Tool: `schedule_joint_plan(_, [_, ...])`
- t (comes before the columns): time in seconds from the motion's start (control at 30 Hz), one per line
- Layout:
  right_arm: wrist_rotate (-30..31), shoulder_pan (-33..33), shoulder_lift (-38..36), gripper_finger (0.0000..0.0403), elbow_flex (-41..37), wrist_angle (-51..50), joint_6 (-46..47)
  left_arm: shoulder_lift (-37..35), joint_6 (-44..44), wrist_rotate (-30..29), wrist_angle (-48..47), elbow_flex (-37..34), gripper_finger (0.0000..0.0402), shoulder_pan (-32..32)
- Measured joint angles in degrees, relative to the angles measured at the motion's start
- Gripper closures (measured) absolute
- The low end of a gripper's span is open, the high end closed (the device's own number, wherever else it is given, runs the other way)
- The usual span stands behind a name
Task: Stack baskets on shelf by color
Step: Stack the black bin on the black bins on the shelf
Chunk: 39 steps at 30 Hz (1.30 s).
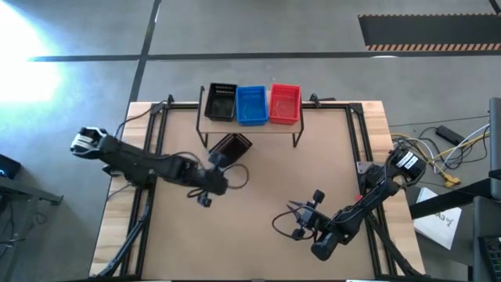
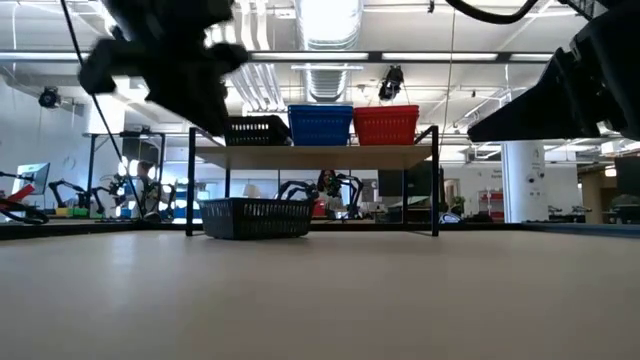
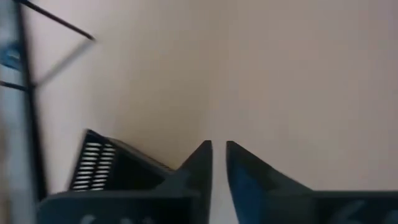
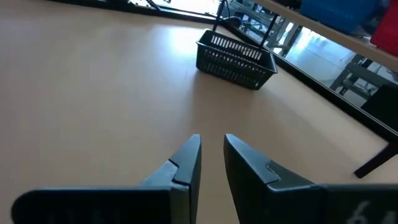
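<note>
Mesh-sided black basket [image 1: 230, 146] on smooth worktop [image 1: 258, 235] by plank shelf [image 1: 252, 125] (wire legs clear in low view), left gripper [image 3: 218, 155] and right gripper [image 4: 211, 149] fingers nrly closed, empty.

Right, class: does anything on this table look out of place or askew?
One black basket sits on the tabletop in front of the shelf, turned at an angle, while a black, a blue and a red basket sit in a row on top. Nothing looks spilled or damaged.
</note>
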Motion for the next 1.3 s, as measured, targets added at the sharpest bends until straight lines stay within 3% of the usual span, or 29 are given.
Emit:
schedule_joint_plan(0.1, [0.0, -0.19, 0.0, 0.0342, 0.05, -0.01, -0.14, 3.18, 3.51, 3.92, -0.2, 0.2, 0.0331, 4.57])
schedule_joint_plan(0.27, [-0.04, -0.3, 0.0, 0.0342, 0.37, 0.12, 0.02, 7.53, 10.56, 4.07, -5.3, 0.07, 0.0254, 12.31])
schedule_joint_plan(0.43, [-0.02, -0.34, 0.0, 0.0342, 0.42, 0.42, 1.19, 11.49, 13.69, 1.54, -6.54, -0.16, 0.0228, 17.33])
schedule_joint_plan(0.67, [-0.07, -0.34, 0.0, 0.0342, 0.42, 0.42, 2.49, 15.77, 14.99, -1.46, -5.9, -0.19, 0.0274, 19.31])
schedule_joint_plan(0.9, [-0.07, -0.43, 0.0, 0.0342, 0.42, 0.38, 1.66, 14.86, 14.02, -1.75, -6.13, -0.04, 0.0385, 16.94])
schedule_joint_plan(1.1, [-0.07, -0.43, 0.0, 0.0342, 0.42, 0.4, 1.72, 9.28, 4.27, -0.59, -11.44, 2.49, 0.04, 8.24])
schedule_joint_plan(1.3, [-0.07, -0.43, 0.0, 0.0342, 0.42, 0.38, 0.94, 2.38, -6.07, 5.21, -16.48, 7.78, 0.0401, -2.92])
